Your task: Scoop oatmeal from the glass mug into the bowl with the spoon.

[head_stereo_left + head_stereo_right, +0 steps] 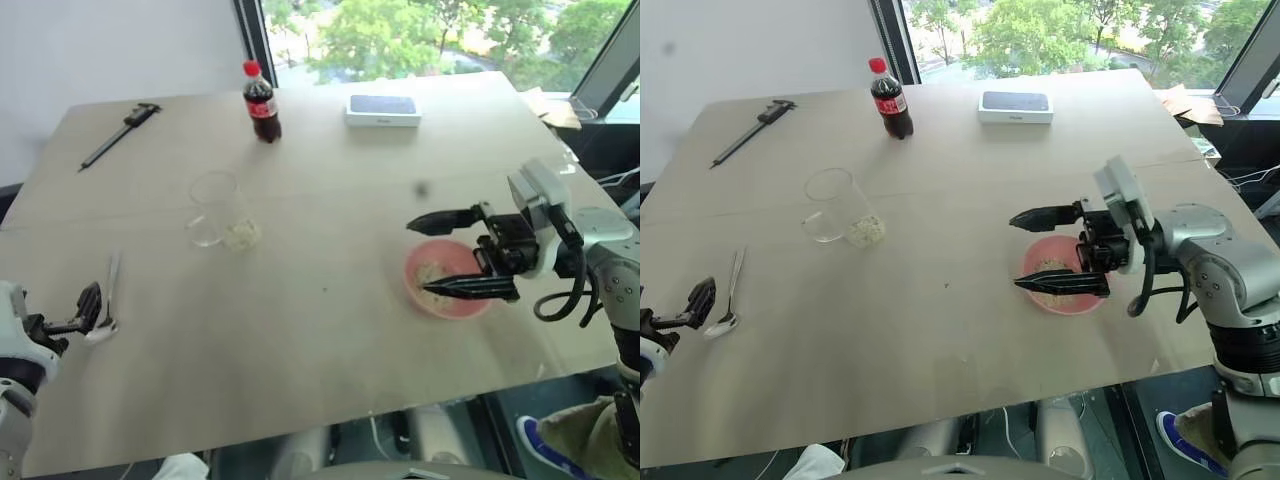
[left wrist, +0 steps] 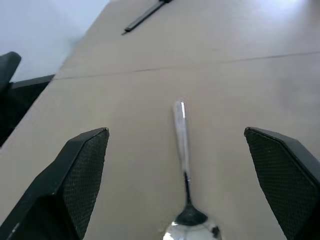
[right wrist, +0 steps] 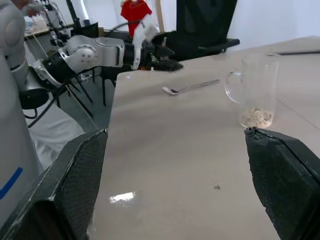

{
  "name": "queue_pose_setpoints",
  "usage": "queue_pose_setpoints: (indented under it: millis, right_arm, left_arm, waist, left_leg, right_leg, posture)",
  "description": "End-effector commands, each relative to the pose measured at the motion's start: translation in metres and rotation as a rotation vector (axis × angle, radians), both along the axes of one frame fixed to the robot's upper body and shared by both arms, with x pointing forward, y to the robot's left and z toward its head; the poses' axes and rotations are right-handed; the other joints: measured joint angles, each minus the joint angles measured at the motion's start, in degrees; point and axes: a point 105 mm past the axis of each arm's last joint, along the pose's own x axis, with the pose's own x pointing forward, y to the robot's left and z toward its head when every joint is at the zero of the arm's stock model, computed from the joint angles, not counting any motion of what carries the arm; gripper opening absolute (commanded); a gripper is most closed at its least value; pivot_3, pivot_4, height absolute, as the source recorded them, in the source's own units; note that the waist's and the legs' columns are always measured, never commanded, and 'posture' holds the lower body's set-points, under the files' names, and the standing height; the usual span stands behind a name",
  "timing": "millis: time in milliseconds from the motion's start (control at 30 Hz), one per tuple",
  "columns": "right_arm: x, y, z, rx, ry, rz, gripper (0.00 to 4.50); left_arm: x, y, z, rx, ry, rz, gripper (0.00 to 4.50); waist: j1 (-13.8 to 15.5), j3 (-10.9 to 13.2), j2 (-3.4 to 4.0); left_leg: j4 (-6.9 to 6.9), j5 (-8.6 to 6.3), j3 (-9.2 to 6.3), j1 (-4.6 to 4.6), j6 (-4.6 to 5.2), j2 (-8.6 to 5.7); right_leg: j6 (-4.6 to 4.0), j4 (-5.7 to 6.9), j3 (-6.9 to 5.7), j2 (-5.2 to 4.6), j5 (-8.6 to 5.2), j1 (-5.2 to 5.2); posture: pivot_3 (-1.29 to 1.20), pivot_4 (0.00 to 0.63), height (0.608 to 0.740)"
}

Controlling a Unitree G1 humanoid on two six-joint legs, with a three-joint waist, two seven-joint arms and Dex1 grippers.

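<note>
Beside the released left gripper (image 1: 88,312) lies the slim silver metal spoon (image 1: 108,300); the right gripper (image 1: 462,252) hangs released over the salmon-pink bowl (image 1: 425,297), with the clear glass mug (image 1: 218,210) well apart.

You had no readable text in front of you. The cola bottle (image 1: 890,100) at the far side of the tabletop (image 1: 940,330) wore a red label, but its lettering was too small to make out. The white box (image 1: 1015,107) just beside the bottle showed a dark top face with no legible print.
</note>
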Motion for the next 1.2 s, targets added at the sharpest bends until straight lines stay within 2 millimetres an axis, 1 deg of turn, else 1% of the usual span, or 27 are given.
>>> queue_pose_setpoints:
  millis: [33,133,500,633,833,933,967,1033,1067,1100,1167,1200]
  right_arm:
    - [-0.008,0.008,0.010,0.017,-0.033,0.031,4.41]
    - [-0.004,0.013,0.006,-0.009,-0.028,-0.014,4.41]
    - [-0.003,0.020,0.008,-0.005,-0.046,-0.074,4.41]
    - [-0.002,0.021,0.010,-0.001,-0.050,-0.084,4.41]
    - [0.001,0.021,0.013,0.003,-0.064,-0.113,4.41]
    - [0.002,0.020,0.014,0.000,-0.065,-0.123,4.50]
    - [0.002,0.020,0.013,-0.004,-0.068,-0.127,4.50]
    - [0.003,0.019,0.014,-0.004,-0.074,-0.135,4.50]
    - [0.003,0.019,0.014,-0.003,-0.076,-0.137,4.50]
    - [0.003,0.019,0.014,-0.003,-0.078,-0.138,4.50]
    - [0.003,0.019,0.014,-0.003,-0.079,-0.140,4.50]
    - [0.003,0.019,0.014,-0.003,-0.080,-0.140,4.50]
  left_arm:
    - [0.002,0.003,-0.017,-0.072,0.068,-0.030,4.50]
    - [0.012,-0.001,-0.031,-0.122,0.112,-0.079,4.50]
    - [0.036,0.010,-0.034,-0.179,0.109,-0.111,4.50]
    - [0.040,0.015,-0.042,-0.239,0.139,-0.099,4.50]
    - [0.046,0.023,-0.051,-0.255,0.219,-0.095,4.50]
    - [0.048,0.025,-0.054,-0.267,0.236,-0.088,3.69]
    - [0.048,0.025,-0.056,-0.275,0.240,-0.085,3.15]
    - [0.046,0.027,-0.059,-0.291,0.256,-0.075,2.26]
    - [0.046,0.027,-0.061,-0.298,0.263,-0.073,2.03]
    - [0.045,0.026,-0.062,-0.302,0.267,-0.072,1.58]
    - [0.045,0.026,-0.063,-0.307,0.270,-0.073,0.83]
    - [0.044,0.025,-0.063,-0.312,0.271,-0.074,0.22]
  waist:
    - [-0.02,0.00,0.00]
    - [0.07,-0.01,-0.03]
    - [-0.18,-0.04,-0.15]
    - [-0.24,-0.03,-0.14]
    - [-0.13,-0.03,-0.09]
    - [-0.19,-0.04,-0.09]
    - [-0.15,-0.04,-0.09]
    - [-0.12,-0.04,-0.08]
    - [-0.14,-0.05,-0.08]
    - [-0.15,-0.05,-0.07]
    - [-0.15,-0.07,-0.04]
    - [-0.14,-0.07,-0.03]
  left_leg:
    - [0.00,0.00,-0.01,0.00,0.00,0.01]
    - [0.01,0.02,0.00,0.00,-0.03,-0.02]
    - [0.00,0.06,-0.02,-0.03,-0.11,-0.01]
    - [0.00,0.06,-0.02,-0.04,-0.11,0.00]
    - [0.00,0.07,-0.04,-0.01,-0.12,-0.01]
    - [0.00,0.09,-0.04,0.05,-0.16,-0.01]
    - [0.00,0.09,-0.04,0.04,-0.16,-0.01]
    - [0.00,0.09,-0.03,0.04,-0.15,-0.05]
    - [0.00,0.09,-0.03,0.04,-0.15,-0.05]
    - [0.00,0.09,-0.02,0.04,-0.15,-0.05]
    - [0.00,0.09,-0.01,0.04,-0.15,-0.07]
    - [0.00,0.09,-0.01,0.04,-0.15,-0.08]
  right_leg:
    - [0.00,0.00,-0.01,0.03,0.00,0.00]
    - [0.02,0.00,-0.01,-0.01,0.01,0.01]
    - [0.02,0.01,0.00,-0.10,0.02,-0.03]
    - [0.02,0.02,-0.01,-0.15,0.02,-0.05]
    - [0.02,0.09,-0.03,-0.17,0.03,-0.05]
    - [0.01,0.19,0.00,-0.19,0.03,-0.06]
    - [0.01,0.29,0.01,-0.20,0.03,-0.11]
    - [0.01,0.45,0.03,-0.26,0.03,-0.16]
    - [0.01,0.47,0.04,-0.29,0.03,-0.17]
    - [0.01,0.49,0.05,-0.32,0.03,-0.18]
    - [0.01,0.51,0.07,-0.35,0.03,-0.20]
    - [0.01,0.52,0.07,-0.36,0.03,-0.21]
  posture:
    - [0.00,0.150,0.740]
    - [0.00,0.150,0.740]
    - [0.00,0.150,0.740]
    - [0.00,0.150,0.740]
    - [0.00,0.150,0.740]
    - [0.00,0.150,0.740]
    - [0.00,0.150,0.740]
    - [0.00,0.150,0.740]
    - [0.00,0.150,0.740]
    - [0.00,0.150,0.740]
    - [0.00,0.150,0.740]
    - [0.00,0.150,0.740]
